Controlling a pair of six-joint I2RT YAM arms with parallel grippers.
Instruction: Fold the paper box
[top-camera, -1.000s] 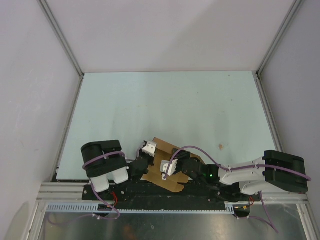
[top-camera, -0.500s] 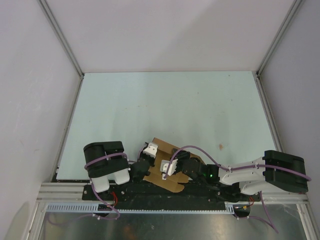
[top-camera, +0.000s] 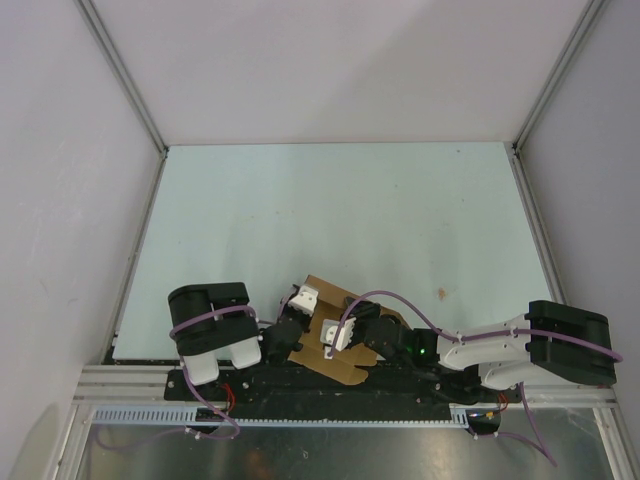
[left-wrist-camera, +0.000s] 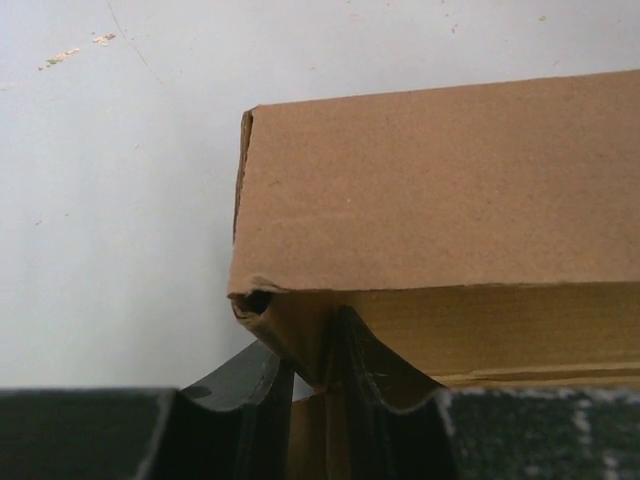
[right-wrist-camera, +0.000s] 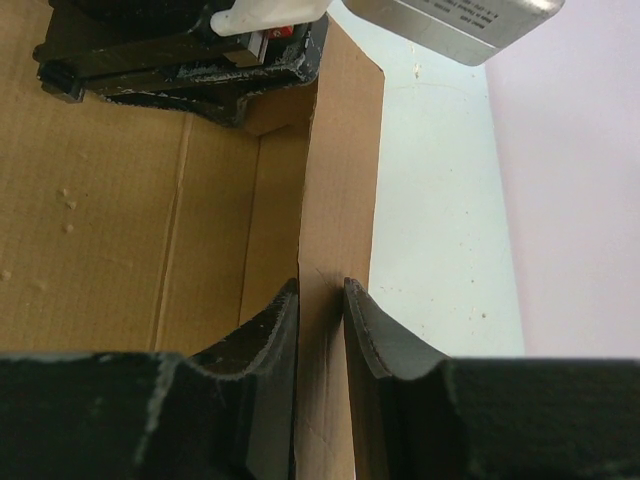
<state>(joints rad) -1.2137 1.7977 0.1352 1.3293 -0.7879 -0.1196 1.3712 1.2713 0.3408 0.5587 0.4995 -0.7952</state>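
The paper box (left-wrist-camera: 440, 190) — left gripper (left-wrist-camera: 312, 345) straddles, right gripper (right-wrist-camera: 321, 290) pinches

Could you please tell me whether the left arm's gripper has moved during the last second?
Yes, slightly: the left gripper, pinching the paper box, has shifted right in the top view, away from the table's left rail.

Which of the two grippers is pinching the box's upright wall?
The right gripper: its jaws are shut on the standing wall of the paper box. The left gripper straddles a flap at a dented corner instead.
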